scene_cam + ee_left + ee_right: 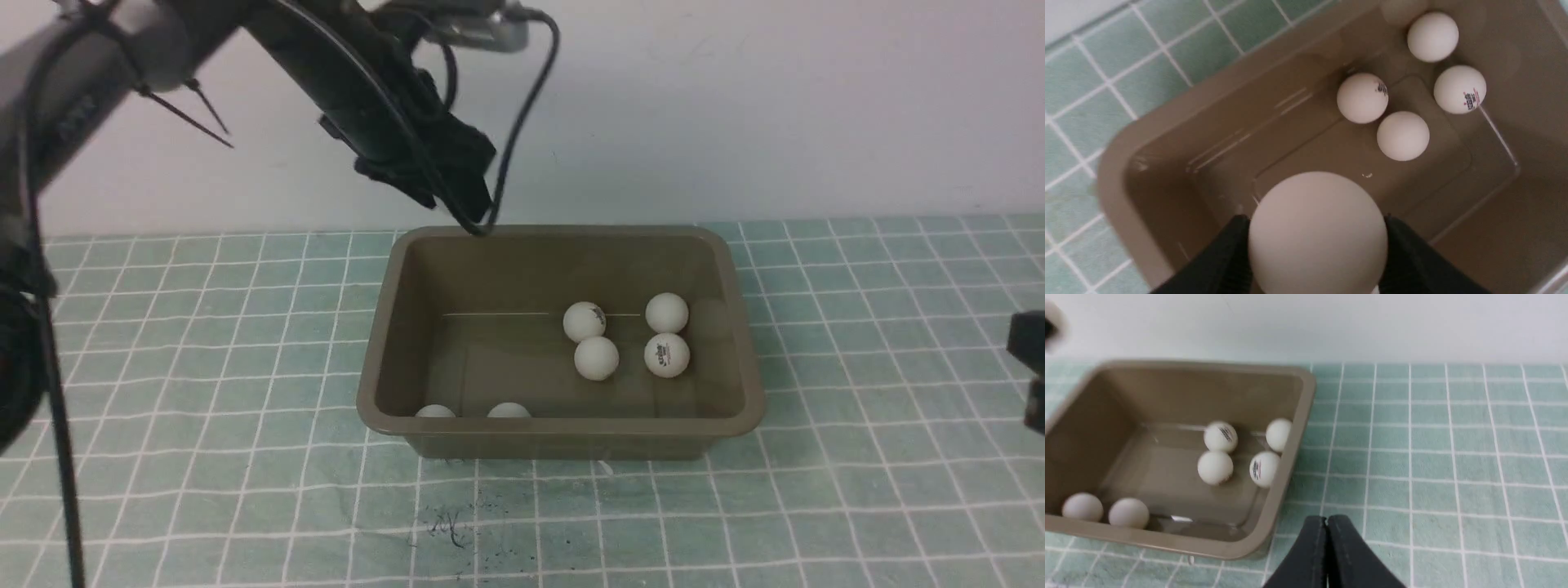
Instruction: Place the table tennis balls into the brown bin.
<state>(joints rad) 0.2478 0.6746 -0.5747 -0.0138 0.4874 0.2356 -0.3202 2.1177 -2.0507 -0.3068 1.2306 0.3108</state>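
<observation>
The brown bin (571,426) stands mid-table with several table tennis balls (597,358) on its floor: a cluster toward its right side and two (509,410) against the near wall. My left gripper (457,196) hangs above the bin's far left corner. In the left wrist view it (1314,222) is shut on one more white ball (1318,232), with a black finger (1229,253) against each side, over the bin floor (1331,151). My right gripper (1327,519) is shut and empty over the mat, well to the right of the bin.
A green mat with a white grid (857,490) covers the table around the bin. A white wall (735,106) rises close behind it. The left arm's cable (522,122) loops down to the bin's far rim.
</observation>
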